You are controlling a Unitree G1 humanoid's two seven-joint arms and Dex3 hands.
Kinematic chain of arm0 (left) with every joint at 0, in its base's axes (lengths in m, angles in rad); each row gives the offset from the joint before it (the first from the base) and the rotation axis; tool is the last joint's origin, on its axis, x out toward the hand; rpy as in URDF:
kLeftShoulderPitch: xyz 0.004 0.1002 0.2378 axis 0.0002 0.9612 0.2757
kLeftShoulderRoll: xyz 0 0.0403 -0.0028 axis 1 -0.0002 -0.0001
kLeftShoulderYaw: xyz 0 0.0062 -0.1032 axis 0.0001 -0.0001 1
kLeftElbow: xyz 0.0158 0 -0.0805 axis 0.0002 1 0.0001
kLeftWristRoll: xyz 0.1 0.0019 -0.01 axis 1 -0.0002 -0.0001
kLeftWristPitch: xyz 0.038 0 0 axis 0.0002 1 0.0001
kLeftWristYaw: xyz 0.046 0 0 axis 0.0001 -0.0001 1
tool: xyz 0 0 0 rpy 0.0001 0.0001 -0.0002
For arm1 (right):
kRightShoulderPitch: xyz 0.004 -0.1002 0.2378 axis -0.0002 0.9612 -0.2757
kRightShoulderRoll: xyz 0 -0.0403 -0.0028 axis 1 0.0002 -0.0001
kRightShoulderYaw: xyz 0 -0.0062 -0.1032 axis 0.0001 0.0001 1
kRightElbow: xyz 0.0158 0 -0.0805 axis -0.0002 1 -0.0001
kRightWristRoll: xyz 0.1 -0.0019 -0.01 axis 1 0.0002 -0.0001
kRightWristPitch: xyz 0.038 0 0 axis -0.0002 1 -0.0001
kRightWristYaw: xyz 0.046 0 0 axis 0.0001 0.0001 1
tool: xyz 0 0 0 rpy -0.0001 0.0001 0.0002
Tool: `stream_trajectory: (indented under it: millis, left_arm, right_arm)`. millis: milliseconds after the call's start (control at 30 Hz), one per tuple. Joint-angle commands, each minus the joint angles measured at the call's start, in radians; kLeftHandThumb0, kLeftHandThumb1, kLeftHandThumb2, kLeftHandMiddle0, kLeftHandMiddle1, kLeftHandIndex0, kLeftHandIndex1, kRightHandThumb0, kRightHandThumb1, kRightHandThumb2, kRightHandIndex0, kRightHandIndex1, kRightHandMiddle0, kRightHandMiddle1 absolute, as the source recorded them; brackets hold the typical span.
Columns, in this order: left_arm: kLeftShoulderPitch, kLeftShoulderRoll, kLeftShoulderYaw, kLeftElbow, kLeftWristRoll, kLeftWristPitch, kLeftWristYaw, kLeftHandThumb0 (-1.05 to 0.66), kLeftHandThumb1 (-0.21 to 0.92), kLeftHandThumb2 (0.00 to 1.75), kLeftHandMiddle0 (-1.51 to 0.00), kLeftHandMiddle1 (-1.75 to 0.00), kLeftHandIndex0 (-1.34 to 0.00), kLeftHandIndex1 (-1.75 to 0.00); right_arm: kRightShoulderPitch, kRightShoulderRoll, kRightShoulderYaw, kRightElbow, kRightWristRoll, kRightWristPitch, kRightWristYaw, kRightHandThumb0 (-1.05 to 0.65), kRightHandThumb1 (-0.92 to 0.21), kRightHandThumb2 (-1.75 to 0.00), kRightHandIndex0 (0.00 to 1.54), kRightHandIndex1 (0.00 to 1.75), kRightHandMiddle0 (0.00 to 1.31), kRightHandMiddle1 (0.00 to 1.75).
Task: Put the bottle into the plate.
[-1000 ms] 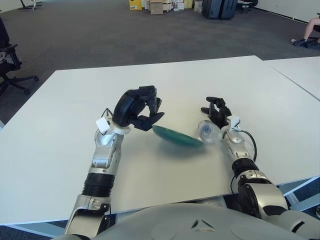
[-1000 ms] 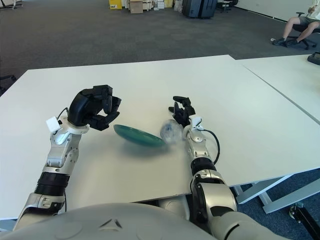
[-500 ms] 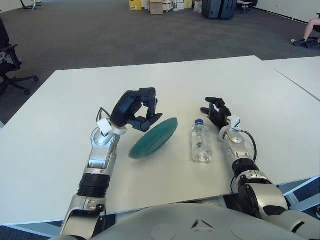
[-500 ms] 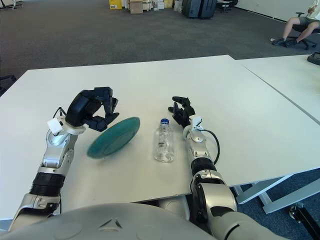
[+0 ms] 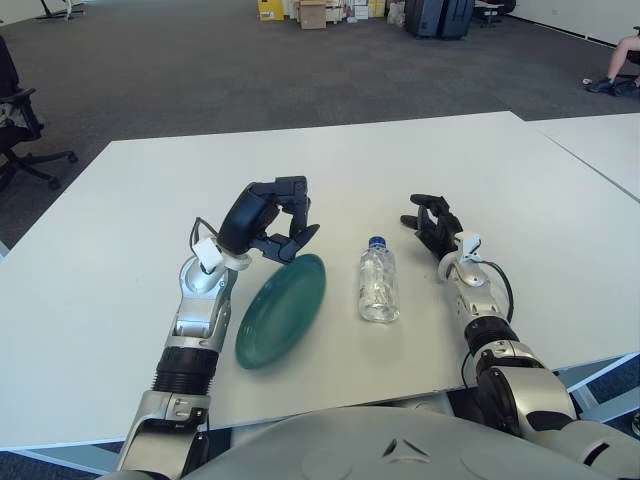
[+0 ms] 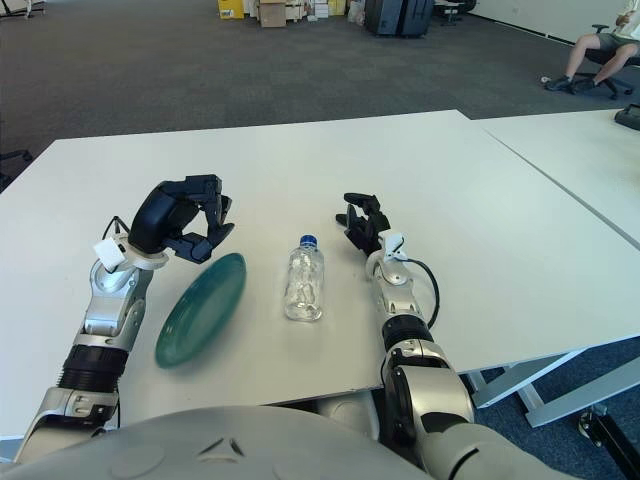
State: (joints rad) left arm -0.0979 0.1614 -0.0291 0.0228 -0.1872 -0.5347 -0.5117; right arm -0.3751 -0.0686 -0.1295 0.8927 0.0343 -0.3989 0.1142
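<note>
Left eye: clear bottle point(image 5: 378, 285) lying on white table point(image 5: 120, 200), just right of teal plate point(image 5: 281, 310). Left hand point(image 5: 272, 222) curled, empty, over plate's far edge.

Right eye: right hand point(image 6: 362, 223) relaxed, empty, beside bottle.

White tables point(image 5: 330, 160); dark carpet point(image 5: 200, 70); boxes point(image 5: 300, 12) at far wall.
</note>
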Motion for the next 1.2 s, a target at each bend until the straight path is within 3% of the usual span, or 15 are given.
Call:
stream_trajectory:
  millis: [0, 1167]
  left_arm:
    - [-0.022, 0.005, 0.004, 0.012, 0.001, -0.01, 0.01, -0.21, 0.28, 1.13, -1.25, -1.75, -1.0, -1.75]
    - [-0.031, -0.005, 0.009, 0.064, 0.004, -0.036, 0.041, -0.25, 0.31, 1.07, -1.23, -1.75, -0.99, -1.75]
  right_arm:
    - [-0.004, -0.004, -0.004, 0.002, 0.014, 0.025, 0.004, -0.61, -0.92, -0.75, 0.38, 0.77, 0.0, 1.09]
    - [-0.009, -0.011, 0.007, 0.002, -0.001, 0.028, -0.015, -0.62, -0.92, -0.74, 0.39, 0.8, 0.0, 1.12]
